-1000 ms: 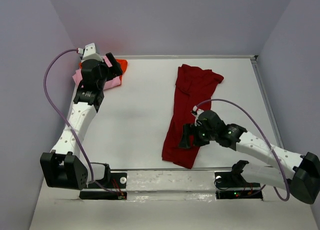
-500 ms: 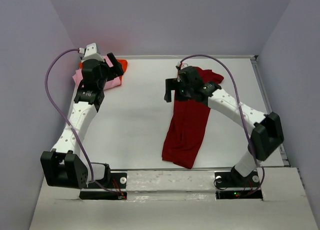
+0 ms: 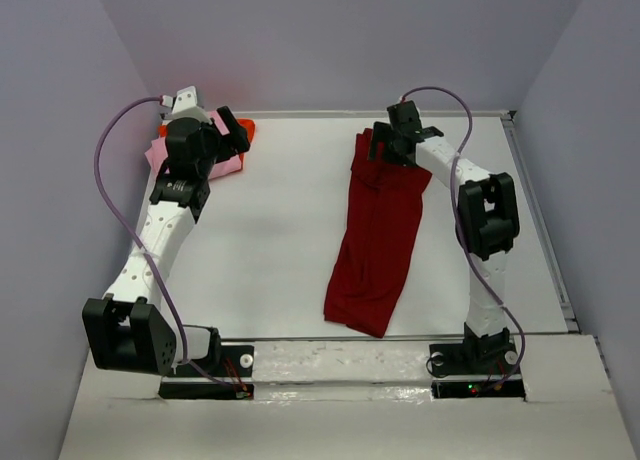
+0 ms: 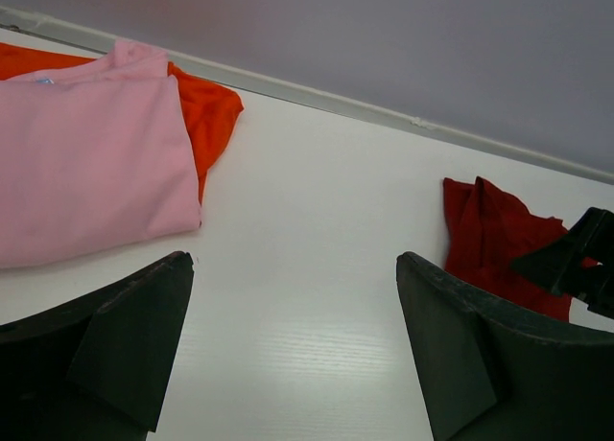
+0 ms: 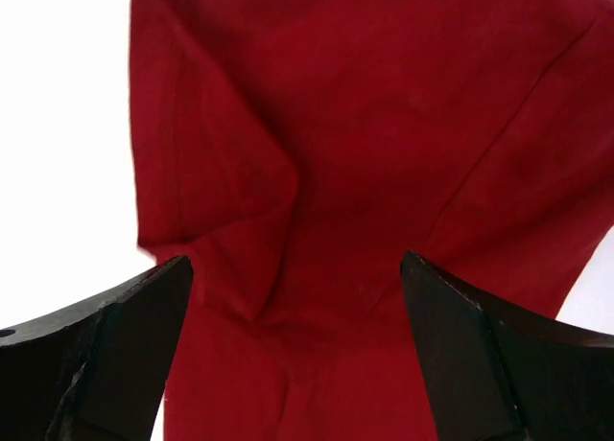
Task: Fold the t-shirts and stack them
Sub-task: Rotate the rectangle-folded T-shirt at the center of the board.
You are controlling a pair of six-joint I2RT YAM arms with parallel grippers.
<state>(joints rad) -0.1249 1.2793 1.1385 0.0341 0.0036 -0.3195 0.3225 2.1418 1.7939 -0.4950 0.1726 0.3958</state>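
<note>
The dark crimson t-shirt lies as a long folded strip on the white table, from the far middle toward the near edge. It fills the right wrist view. My right gripper is open and empty over its far, rumpled end, with the cloth between the fingers. The light pink t-shirt lies folded on the bright orange-red t-shirt in the far left corner. Both show in the left wrist view, the pink one over the orange-red one. My left gripper is open and empty beside them.
Lilac walls close in the table on the left, back and right. A raised rim runs along the right side. White table lies between the two shirt spots. The right arm's links stand upright near the right side.
My right arm has swung from the near end of the crimson shirt to its far end, staying open. The left arm has hardly moved.
</note>
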